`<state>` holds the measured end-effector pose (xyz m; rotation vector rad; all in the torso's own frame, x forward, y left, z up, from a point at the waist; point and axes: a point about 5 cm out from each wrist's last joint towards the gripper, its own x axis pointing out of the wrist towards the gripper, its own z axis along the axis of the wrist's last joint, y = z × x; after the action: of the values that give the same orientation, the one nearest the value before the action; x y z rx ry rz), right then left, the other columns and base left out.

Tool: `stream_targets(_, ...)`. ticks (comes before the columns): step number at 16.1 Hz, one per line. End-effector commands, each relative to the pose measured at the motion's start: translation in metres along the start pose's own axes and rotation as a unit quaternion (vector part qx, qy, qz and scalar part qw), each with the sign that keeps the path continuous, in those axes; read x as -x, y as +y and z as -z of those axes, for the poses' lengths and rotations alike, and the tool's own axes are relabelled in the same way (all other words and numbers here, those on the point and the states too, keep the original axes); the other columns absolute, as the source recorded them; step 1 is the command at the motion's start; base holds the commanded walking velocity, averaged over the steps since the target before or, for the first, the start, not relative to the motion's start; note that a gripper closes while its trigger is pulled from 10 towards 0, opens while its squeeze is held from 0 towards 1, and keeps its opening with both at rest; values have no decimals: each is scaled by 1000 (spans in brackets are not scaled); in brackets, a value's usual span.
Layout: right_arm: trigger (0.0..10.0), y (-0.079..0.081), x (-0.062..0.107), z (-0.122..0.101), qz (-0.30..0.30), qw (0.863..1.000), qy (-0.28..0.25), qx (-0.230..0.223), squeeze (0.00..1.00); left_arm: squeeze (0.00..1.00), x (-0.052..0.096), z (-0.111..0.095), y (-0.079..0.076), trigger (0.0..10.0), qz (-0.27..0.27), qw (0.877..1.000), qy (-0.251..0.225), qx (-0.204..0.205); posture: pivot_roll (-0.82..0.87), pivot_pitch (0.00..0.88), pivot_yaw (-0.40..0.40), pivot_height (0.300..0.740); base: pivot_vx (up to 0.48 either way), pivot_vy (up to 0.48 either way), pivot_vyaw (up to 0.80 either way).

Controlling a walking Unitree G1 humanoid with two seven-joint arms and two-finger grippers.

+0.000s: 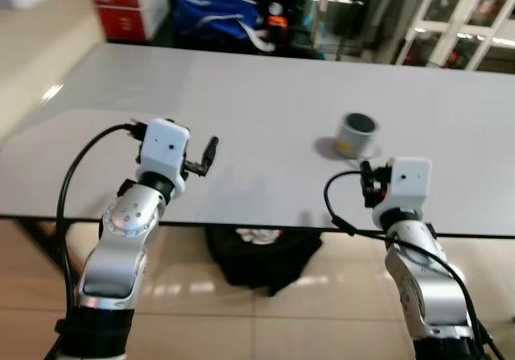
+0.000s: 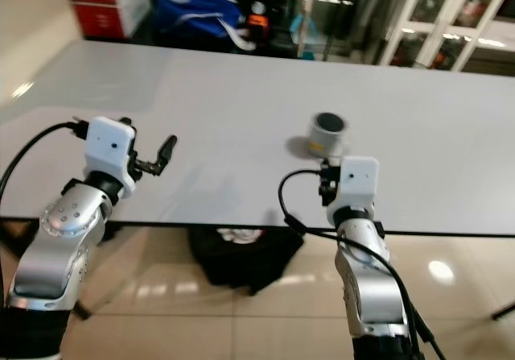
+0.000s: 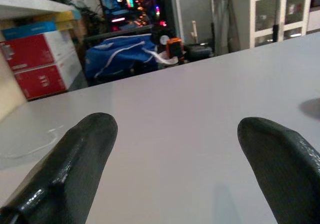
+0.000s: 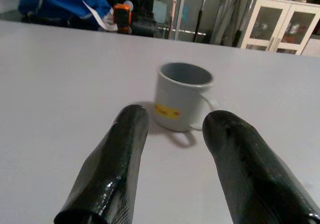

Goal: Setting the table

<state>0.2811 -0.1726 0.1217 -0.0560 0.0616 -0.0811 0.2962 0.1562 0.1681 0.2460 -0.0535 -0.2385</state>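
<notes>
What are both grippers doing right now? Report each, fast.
Left gripper: open, empty, over the white table.
Right gripper: open, empty, pointed at the mug without touching it.

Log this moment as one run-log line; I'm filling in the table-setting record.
stage: approach | right gripper: open, short of mug | left gripper: open, over bare table | mug: upright, untouched

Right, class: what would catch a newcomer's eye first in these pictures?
A lone white ceramic mug with a yellow label stands upright on the wide white table. The right gripper is open just short of it, fingers aimed at it. The left gripper hovers open over bare tabletop.
</notes>
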Motion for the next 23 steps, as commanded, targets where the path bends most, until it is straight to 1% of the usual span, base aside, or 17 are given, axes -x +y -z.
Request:
stream_targets(1, 10000, -10, 0, 0, 22, 1000, 1, -1, 0, 0, -3, -1, -11, 10000, 14, 1000, 2, 4, 13, 12, -55, 740, 0, 480, 0)
stream_targets(2, 10000, -9, 0, -2, 19, 1000, -1, -7, 0, 0, -3, 0, -12, 10000, 14, 1000, 4, 5, 13, 14, -56, 740, 0, 480, 0)
stream_targets(6, 10000, -5, -1, -3, 7, 1000, -7, 5, 0, 0, -3, 1, -9, 10000, 3, 1000, 7, 7, 14, 16, -59, 740, 0, 480, 0)
stream_targets(11, 10000, -3, -2, -3, -2, 1000, -4, -14, 0, 0, -3, 1, -9, 10000, 1, 1000, 7, 7, 18, 20, -60, 740, 0, 480, 0)
stream_targets(14, 10000, 0, -2, -3, -13, 1000, -7, -8, 0, 0, -2, 2, -11, 10000, 1, 1000, 9, 22, 23, 19, -59, 740, 0, 480, -800)
stream_targets(15, 10000, 2, -2, -6, -18, 1000, -17, -12, 0, 0, -1, 2, -12, 10000, 0, 1000, 10, 23, 25, 21, -58, 740, 0, 480, -694)
stream_targets(18, 10000, 5, -3, -11, -31, 999, -31, -24, 0, 0, -1, -1, -9, 10000, -8, 1000, 4, 24, 32, 21, -63, 740, 0, 480, 0)
stream_targets(19, 10000, 7, -3, -13, -37, 998, -37, -29, 0, 0, -1, -2, -5, 10000, -15, 1000, 2, 19, 41, 21, -66, 740, 0, 480, 0)
stream_targets(21, 10000, 9, -4, -16, -38, 998, -45, -30, 0, 0, -1, -3, -2, 10000, -20, 1000, 1, 18, 48, 16, -70, 740, 0, 480, 0)
stream_targets(23, 10000, 6, -9, -13, -13, 999, -33, -16, 0, 0, 0, -5, 1, 10000, -25, 1000, -1, 15, 54, 6, -71, 740, 0, 480, 0)
